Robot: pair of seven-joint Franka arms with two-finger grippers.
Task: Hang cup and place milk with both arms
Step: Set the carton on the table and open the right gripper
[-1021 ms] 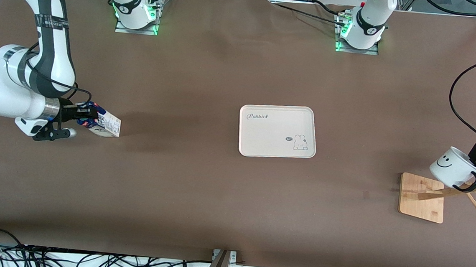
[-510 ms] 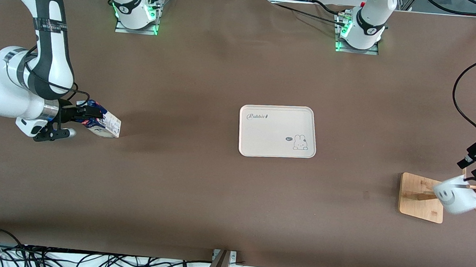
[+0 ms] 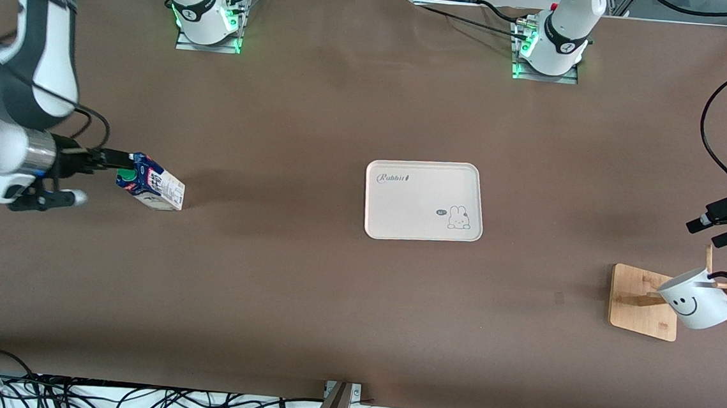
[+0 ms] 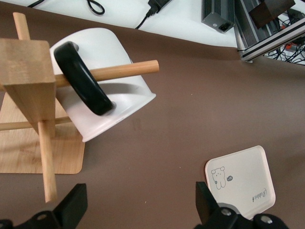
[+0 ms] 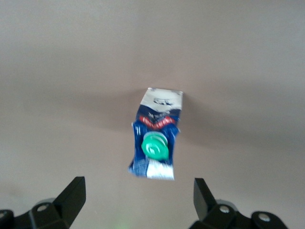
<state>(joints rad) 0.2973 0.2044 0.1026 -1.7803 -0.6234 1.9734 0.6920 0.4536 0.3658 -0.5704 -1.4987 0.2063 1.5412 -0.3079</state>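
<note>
Open brown table [image 3: 306, 289] lies between the milk [image 3: 151, 189] at the right arm's end and the wooden rack [image 3: 648, 302] at the left arm's end; only the low white tray [image 3: 423, 200] interrupts this middle ground. The rack's pegs and the cup [image 3: 695, 306] hung on one of them crowd the rack. Right gripper [image 3: 107, 159], jaws spread, clear of the carton; left gripper [image 3: 713, 230], jaws spread, clear above the rack
</note>
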